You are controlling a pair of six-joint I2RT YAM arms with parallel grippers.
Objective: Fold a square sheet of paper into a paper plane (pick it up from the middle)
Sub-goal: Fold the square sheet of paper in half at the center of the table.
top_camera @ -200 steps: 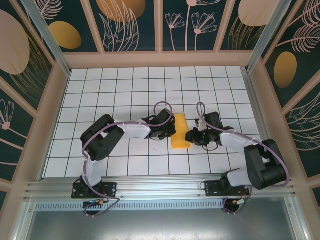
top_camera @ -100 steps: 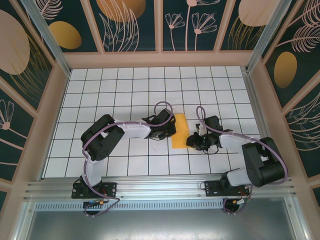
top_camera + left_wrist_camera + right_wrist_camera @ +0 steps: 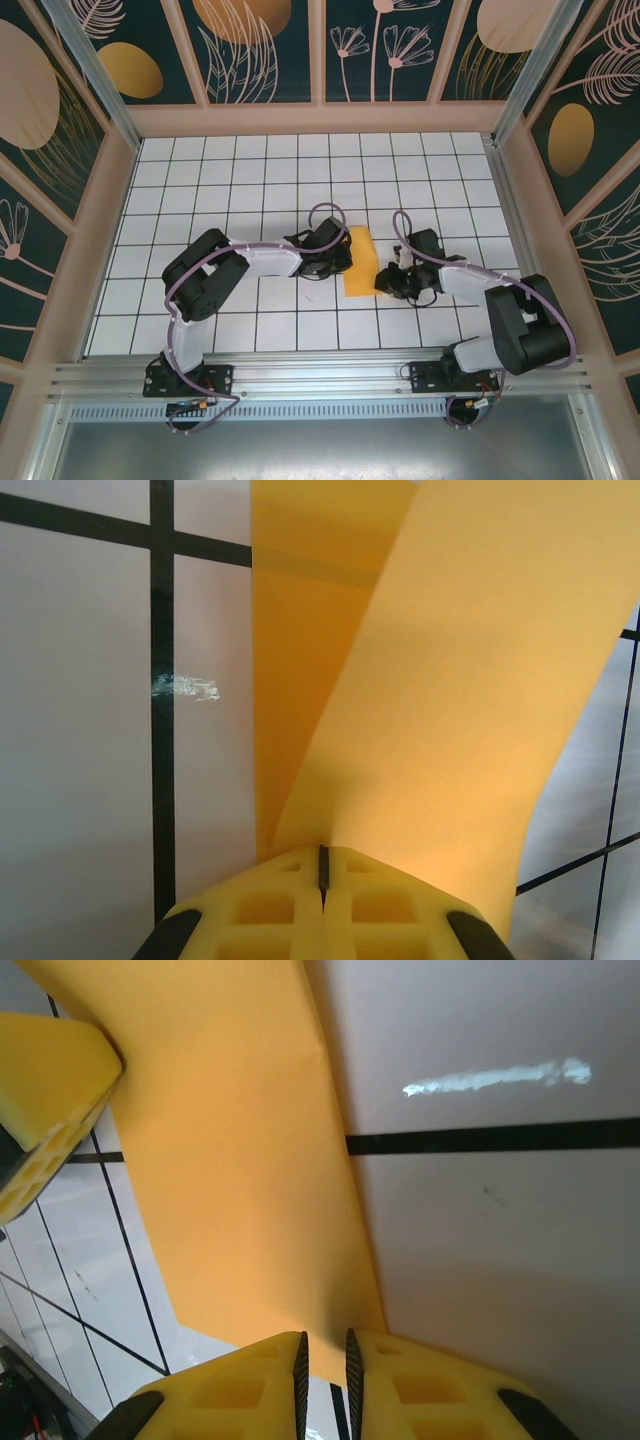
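Left pincer [image 3: 322, 852] is pinching the square sheet of paper [image 3: 360, 262] at its left edge, jaws pressed together; right pincer [image 3: 322, 1338] is showing a narrow slit at the right edge, grip unclear. Folded, the sheet is lying on the middle of the desk [image 3: 250, 180], long axis running near to far

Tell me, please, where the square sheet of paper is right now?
In the top view, the square sheet of paper, partly folded, lies centrally between the left gripper and the right gripper, only the left pinching it.

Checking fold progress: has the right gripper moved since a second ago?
Yes: the right gripper has shifted slightly toward the near edge, judged against the grid.
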